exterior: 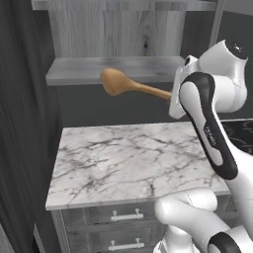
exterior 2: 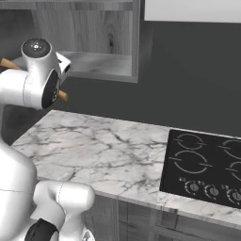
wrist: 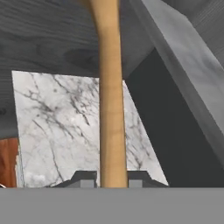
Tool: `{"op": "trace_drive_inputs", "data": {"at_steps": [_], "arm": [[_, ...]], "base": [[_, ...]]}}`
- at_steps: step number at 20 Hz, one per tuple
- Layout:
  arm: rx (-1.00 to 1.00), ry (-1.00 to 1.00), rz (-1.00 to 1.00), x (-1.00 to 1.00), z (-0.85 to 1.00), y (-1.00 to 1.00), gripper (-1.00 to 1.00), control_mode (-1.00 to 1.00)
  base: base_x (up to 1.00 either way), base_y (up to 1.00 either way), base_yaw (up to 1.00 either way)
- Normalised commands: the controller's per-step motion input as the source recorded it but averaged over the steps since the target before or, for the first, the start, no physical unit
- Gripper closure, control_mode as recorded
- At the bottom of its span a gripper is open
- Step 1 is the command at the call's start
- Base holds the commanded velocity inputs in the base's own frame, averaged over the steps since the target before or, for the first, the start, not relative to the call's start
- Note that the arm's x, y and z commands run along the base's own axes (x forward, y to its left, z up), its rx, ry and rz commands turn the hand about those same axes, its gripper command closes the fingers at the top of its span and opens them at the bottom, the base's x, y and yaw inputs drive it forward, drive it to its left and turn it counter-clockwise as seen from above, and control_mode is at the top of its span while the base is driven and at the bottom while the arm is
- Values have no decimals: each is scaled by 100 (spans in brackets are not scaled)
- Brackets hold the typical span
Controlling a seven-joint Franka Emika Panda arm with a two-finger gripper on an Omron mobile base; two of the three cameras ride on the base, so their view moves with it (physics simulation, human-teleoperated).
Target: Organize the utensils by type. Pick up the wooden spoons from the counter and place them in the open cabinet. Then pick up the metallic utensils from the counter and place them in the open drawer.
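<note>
Your tool (wrist: 112,178) is clamped narrow on the handle of a wooden spoon (exterior: 129,86); in the hand view the two tips sit either side of the handle, touching it.

The spoon's long axis runs straight out ahead of the tool. The round bowl is the far end. In the left base view that bowl hangs just in front of the lip of the open cabinet (exterior: 89,70), about level with the shelf edge, a shade below it if anything. I cannot tell whether it touches.

So the shelf lies ahead of the tool, along the spoon's own axis. The counter (exterior: 123,163) is well below the tool.

My reading: the spoon is carried, not yet placed. You likely need a little lift before pushing forward, bowl first, or the bowl may catch the shelf's front edge.
</note>
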Motion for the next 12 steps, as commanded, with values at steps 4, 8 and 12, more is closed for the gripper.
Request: {"op": "trace_drive_inputs", "data": {"at_steps": [4, 8, 12], "arm": [[-4, -10, -1, 22, 25, 0, 100, -100], [-4, -16, 0, 31, 12, 0, 100, -100], [-2, -4, 0, 45, 18, 0, 100, -100]], "base": [[0, 0, 0], [0, 0, 0], [0, 0, 0]]}}
